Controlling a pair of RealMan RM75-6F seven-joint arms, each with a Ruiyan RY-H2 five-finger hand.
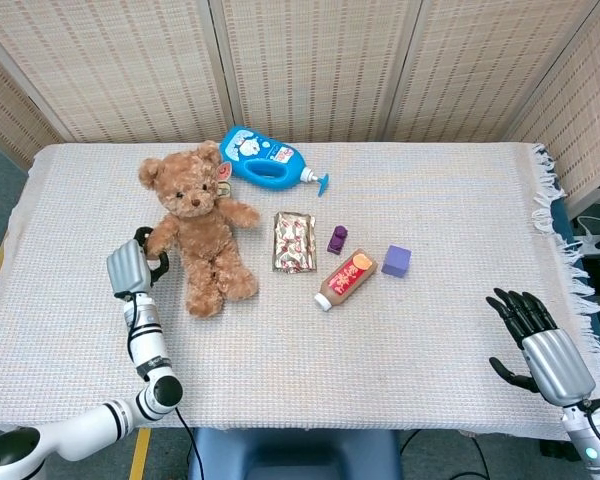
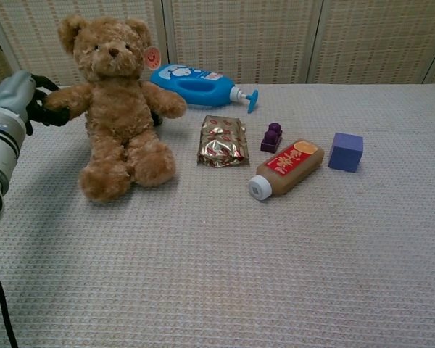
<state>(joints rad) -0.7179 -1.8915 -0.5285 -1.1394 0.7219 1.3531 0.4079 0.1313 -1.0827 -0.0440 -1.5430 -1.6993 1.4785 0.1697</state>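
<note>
Woven screens back a cloth-covered tabletop (image 1: 400, 340). At far left the left hand (image 1: 132, 266) grips the paw of the teddy bear (image 1: 198, 240), which lies just to its right. The right hand (image 1: 532, 338) rests well apart, fingers spread and holding nothing.

Layout relative to the left hand (image 1: 132, 268): the teddy bear (image 1: 197, 230) sits just to its right, one arm touching the hand's fingers. Behind the bear lies the pump bottle (image 1: 268, 162). Further right of the hand, on the table cloth (image 1: 400, 340), lie in turn the foil packet (image 1: 294, 241), the small toy block (image 1: 337, 239), the sauce bottle (image 1: 346, 279) and the cube (image 1: 397, 261). The right hand (image 1: 536, 345) rests well apart, at the cloth's far right near edge.
</note>
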